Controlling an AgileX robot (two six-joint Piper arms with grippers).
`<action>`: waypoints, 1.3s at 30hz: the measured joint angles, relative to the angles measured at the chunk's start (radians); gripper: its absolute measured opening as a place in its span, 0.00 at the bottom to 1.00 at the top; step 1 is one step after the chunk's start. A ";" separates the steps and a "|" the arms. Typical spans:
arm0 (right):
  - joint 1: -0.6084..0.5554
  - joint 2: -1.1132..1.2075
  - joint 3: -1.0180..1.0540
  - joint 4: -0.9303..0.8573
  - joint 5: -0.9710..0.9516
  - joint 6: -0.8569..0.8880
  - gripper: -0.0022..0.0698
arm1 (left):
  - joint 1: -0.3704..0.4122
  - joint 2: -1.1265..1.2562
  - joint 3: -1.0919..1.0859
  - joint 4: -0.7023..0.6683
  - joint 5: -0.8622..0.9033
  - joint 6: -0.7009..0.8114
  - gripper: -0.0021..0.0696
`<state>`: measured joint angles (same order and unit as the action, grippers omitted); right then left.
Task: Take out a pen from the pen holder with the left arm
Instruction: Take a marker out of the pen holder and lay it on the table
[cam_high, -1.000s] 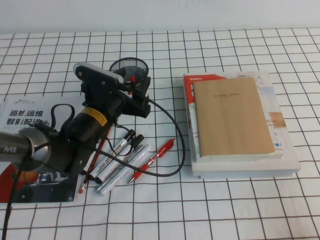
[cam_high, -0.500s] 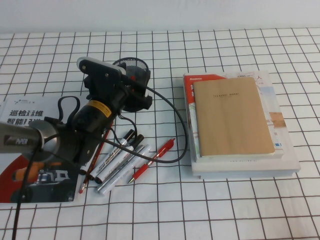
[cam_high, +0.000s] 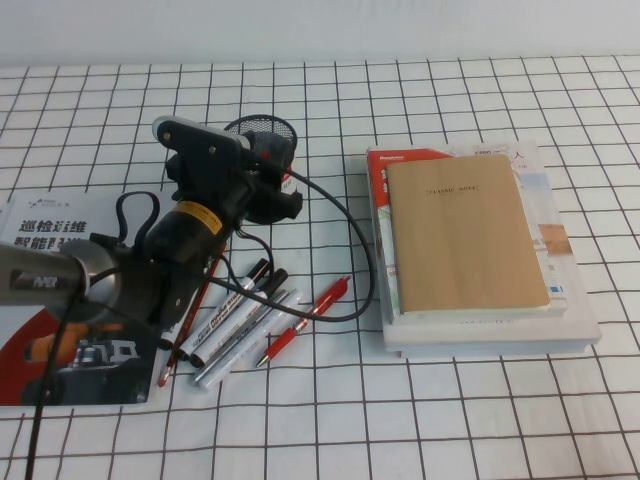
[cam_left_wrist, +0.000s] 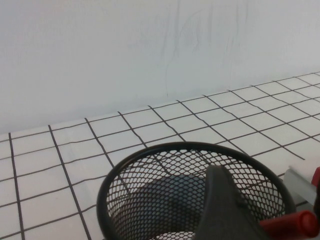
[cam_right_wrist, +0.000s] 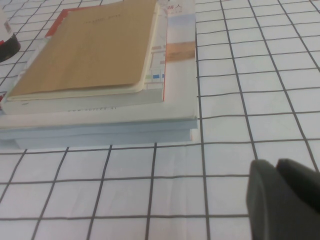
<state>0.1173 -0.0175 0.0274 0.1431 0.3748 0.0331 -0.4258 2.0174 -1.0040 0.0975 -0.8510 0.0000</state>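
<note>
- Left end effector (cam_high: 268, 168) is sitting at the pen holder (cam_high: 262, 127), beside its red pen (cam_left_wrist: 290, 223); I cannot tell its grip.
- Right end effector (cam_right_wrist: 278, 195), pressed together, is hanging near the books (cam_high: 470, 235).
- Loose pens (cam_high: 240, 320) are lying nearby.

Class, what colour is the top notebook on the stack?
Plain tan-brown; the notebook shows best in the high view.

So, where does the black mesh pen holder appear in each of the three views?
High view: the pen holder is upper left of centre, with the left gripper at it.
Left wrist view: it fills the lower middle, close up.
Right wrist view: not clearly in it; the right gripper is over the checked cloth near the books.
Shared landmark: the checked cloth.
</note>
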 joint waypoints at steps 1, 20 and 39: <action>0.000 0.000 0.000 0.000 0.000 0.000 0.01 | 0.000 0.000 0.001 0.000 0.003 0.000 0.50; 0.000 0.000 0.000 0.000 0.000 0.000 0.01 | 0.000 0.000 0.000 0.000 0.027 0.000 0.20; 0.000 0.000 0.000 0.000 0.000 0.000 0.01 | 0.000 0.000 0.000 -0.008 0.036 0.000 0.09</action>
<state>0.1173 -0.0175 0.0274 0.1431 0.3748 0.0331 -0.4258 2.0174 -1.0044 0.0894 -0.8151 0.0000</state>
